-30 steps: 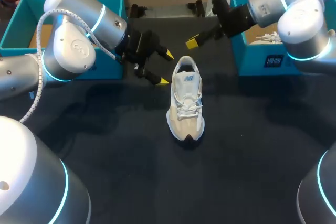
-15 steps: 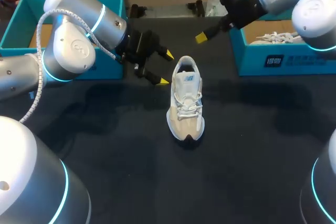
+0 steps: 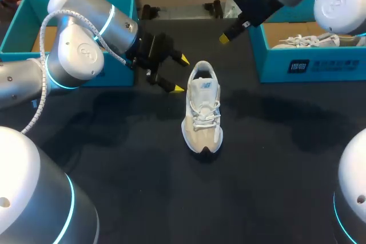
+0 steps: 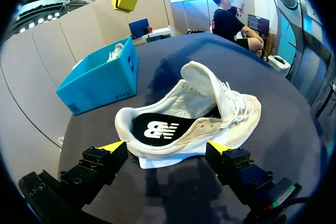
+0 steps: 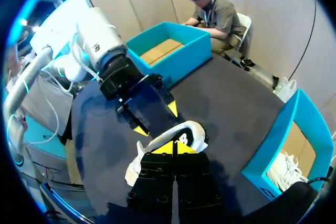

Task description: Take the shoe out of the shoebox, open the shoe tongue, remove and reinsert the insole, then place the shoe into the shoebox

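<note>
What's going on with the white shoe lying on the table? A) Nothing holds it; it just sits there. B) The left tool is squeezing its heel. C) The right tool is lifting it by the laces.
A: the shoe rests on the dark table, with the left tool open beside its heel and the right tool shut and clear of it.

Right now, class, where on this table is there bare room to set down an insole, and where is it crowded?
Free: the stretch of table beyond the toe of the shoe, toward the robot, and between the shoe and the right box. Crowded: around the heel, where the left gripper holds open fingers close by, beside the left box.
</note>
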### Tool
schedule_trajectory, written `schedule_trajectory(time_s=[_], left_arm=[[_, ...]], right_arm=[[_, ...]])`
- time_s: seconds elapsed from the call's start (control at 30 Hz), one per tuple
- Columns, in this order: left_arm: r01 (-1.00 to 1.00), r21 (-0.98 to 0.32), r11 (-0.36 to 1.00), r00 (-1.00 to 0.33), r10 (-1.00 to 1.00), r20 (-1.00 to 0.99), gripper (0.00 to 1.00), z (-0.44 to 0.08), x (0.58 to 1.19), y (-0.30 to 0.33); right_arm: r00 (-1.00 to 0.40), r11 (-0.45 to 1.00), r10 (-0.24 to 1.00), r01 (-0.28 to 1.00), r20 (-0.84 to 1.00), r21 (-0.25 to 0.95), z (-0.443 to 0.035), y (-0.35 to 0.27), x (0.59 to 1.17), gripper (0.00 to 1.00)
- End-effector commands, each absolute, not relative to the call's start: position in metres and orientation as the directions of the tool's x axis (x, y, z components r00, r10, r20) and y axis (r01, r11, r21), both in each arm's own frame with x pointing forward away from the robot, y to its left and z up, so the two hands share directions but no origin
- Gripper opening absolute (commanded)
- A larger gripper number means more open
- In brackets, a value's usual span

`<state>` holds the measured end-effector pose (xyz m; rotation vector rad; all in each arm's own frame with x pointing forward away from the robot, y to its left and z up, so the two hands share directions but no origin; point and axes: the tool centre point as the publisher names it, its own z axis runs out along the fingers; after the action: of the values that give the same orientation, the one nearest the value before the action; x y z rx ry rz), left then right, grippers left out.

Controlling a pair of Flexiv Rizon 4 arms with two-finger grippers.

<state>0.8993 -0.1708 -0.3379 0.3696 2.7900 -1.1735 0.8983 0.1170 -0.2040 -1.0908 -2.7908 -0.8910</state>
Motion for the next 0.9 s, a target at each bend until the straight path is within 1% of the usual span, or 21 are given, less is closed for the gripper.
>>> schedule_trajectory(time_s=[0.03, 0.57, 0.6, 0.67, 0.7, 0.77, 0.83, 0.9], left_arm=[[0.257, -0.689, 0.677, -0.966, 0.187, -0.176, 1.0, -0.338, 0.899, -0.171], [0.257, -0.689, 0.677, -0.966, 0.187, -0.176, 1.0, -0.338, 0.899, -0.171], [0.267, -0.691, 0.671, -0.964, 0.194, -0.183, 1.0, -0.335, 0.898, -0.167], [0.279, -0.693, 0.665, -0.96, 0.216, -0.179, 1.0, -0.328, 0.896, -0.158], [0.285, -0.692, 0.663, -0.958, 0.217, -0.187, 1.0, -0.325, 0.895, -0.155], [0.282, -0.7, 0.656, -0.959, 0.223, -0.177, 1.0, -0.316, 0.892, -0.147], [0.279, -0.704, 0.654, -0.96, 0.216, -0.179, 1.0, -0.307, 0.891, -0.139], [0.296, -0.706, 0.643, -0.955, 0.224, -0.196, 1.0, -0.299, 0.889, -0.13]], right_arm=[[-0.744, 0.605, 0.647, 0.634, 0.168, 0.481, -0.202, 0.119, 0.898, 0.0], [-0.744, 0.605, 0.647, 0.634, 0.168, 0.481, -0.202, 0.119, 0.898, 0.0], [-0.727, 0.588, 0.671, 0.643, 0.148, 0.491, -0.204, 0.121, 0.899, 0.0], [-0.68, 0.581, 0.726, 0.685, 0.1, 0.439, -0.208, 0.123, 0.9, 0.0], [-0.675, 0.598, 0.735, 0.693, 0.071, 0.402, -0.21, 0.125, 0.901, 0.0], [-0.648, 0.579, 0.76, 0.709, 0.049, 0.402, -0.214, 0.127, 0.901, 0.0], [-0.635, 0.583, 0.772, 0.729, 0.036, 0.357, -0.221, 0.129, 0.901, 0.0], [-0.621, 0.571, 0.783, 0.739, 0.034, 0.356, -0.227, 0.132, 0.901, 0.0]])
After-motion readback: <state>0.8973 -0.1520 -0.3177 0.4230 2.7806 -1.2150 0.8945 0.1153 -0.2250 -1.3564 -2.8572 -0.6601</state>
